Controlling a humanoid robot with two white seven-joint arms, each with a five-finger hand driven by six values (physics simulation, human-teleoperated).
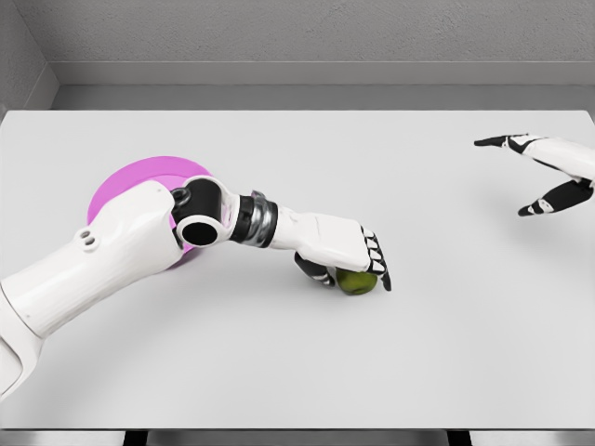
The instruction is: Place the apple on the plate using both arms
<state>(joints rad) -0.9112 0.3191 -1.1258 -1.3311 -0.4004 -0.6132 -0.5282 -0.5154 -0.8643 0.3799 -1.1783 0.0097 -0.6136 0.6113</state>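
Observation:
A green apple (356,282) lies on the white table near the middle, mostly covered by my left hand (351,269). The fingers (377,263) curl over its top and the thumb wraps its left side, but the hand is not yet shut on it. A pink plate (130,181) sits at the left, partly hidden behind my left forearm and elbow. My right hand (537,177) hovers at the far right edge with fingers spread, holding nothing, far from the apple.
The white table (297,372) fills the view, with a grey wall behind it. My left arm crosses from the lower left over the plate's near side.

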